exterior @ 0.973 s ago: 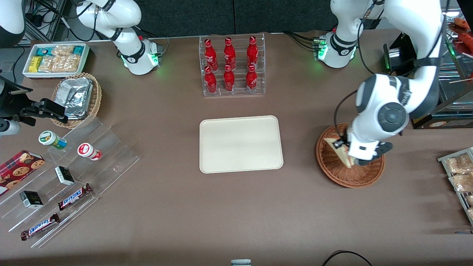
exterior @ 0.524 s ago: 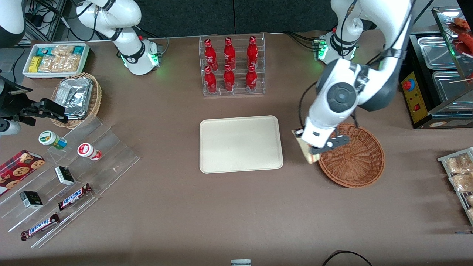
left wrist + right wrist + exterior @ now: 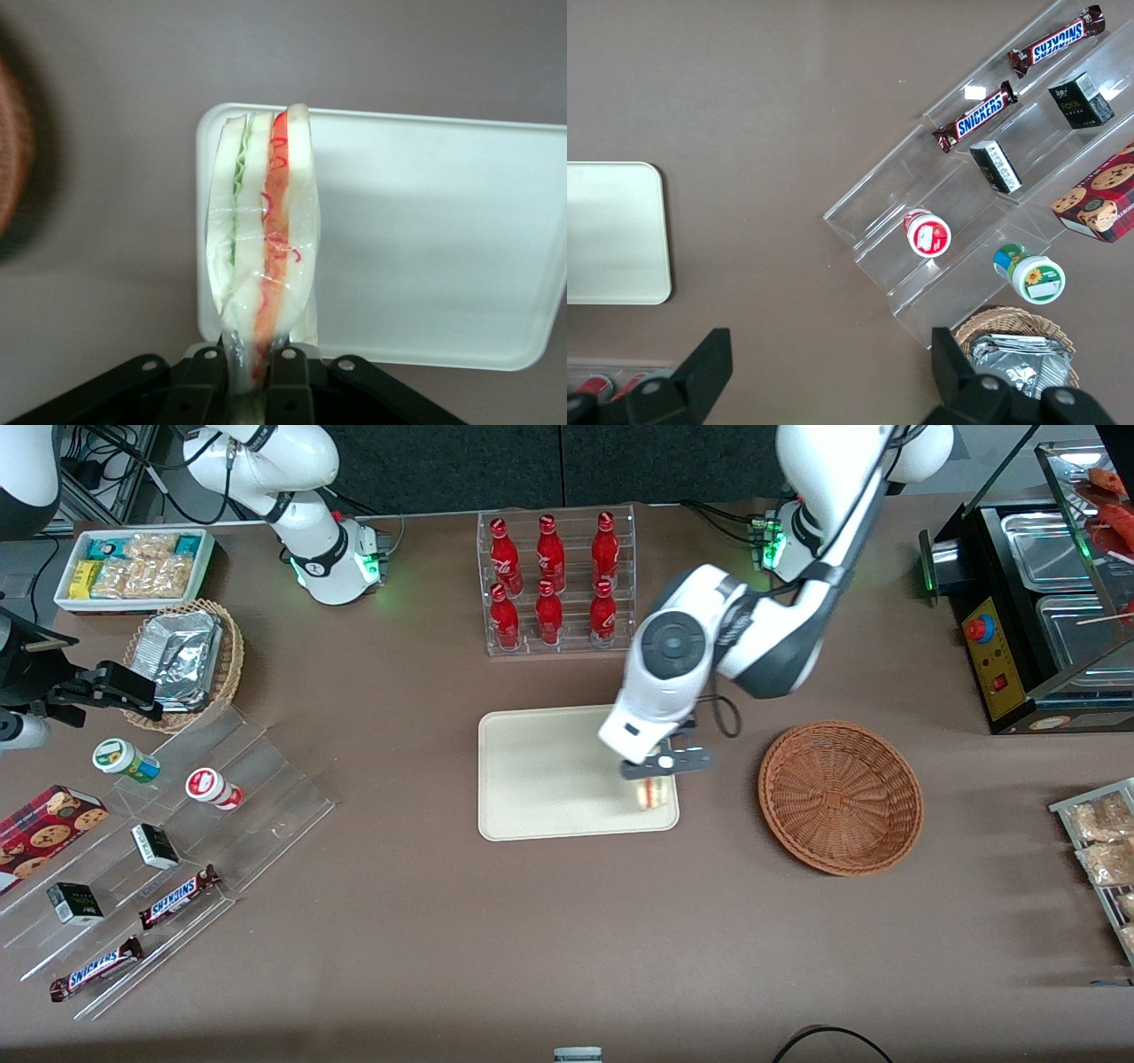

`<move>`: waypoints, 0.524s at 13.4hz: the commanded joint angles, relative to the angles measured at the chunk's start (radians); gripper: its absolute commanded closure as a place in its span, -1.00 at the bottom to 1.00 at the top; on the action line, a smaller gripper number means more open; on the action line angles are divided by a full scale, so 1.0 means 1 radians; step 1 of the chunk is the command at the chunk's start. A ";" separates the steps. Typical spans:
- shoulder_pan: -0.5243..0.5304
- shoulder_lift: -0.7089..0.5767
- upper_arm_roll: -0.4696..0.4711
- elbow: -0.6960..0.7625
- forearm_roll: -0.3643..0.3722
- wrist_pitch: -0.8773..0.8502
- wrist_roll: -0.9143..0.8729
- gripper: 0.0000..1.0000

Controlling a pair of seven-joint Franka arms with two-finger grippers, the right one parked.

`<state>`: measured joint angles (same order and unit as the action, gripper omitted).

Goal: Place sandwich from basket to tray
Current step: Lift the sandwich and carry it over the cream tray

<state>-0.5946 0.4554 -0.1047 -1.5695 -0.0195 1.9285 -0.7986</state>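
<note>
My left gripper hangs over the corner of the cream tray that is nearest the basket and the front camera. It is shut on the sandwich, a plastic-wrapped wedge of white bread with green and red-orange layers. In the left wrist view the sandwich sticks out from between the two black fingers, held edge-on above the tray's rim, and the gripper pinches its narrow end. The reddish-brown wicker basket stands beside the tray toward the working arm's end, with nothing in it.
A clear rack of red bottles stands farther from the front camera than the tray. Clear stepped shelves with snack bars and cups lie toward the parked arm's end, with a small foil-filled basket. A black appliance and packet trays flank the working arm's end.
The left gripper lifted the sandwich out of the basket and carried it sideways to above the tray's near corner. The basket is left bare.
</note>
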 commanded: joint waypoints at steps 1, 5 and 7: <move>-0.065 0.110 0.014 0.147 -0.002 -0.022 -0.051 1.00; -0.108 0.216 0.016 0.256 0.003 -0.020 -0.070 1.00; -0.122 0.259 0.016 0.293 0.007 -0.020 -0.062 1.00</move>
<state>-0.6903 0.6510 -0.1038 -1.3649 -0.0191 1.9287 -0.8515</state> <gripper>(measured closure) 0.850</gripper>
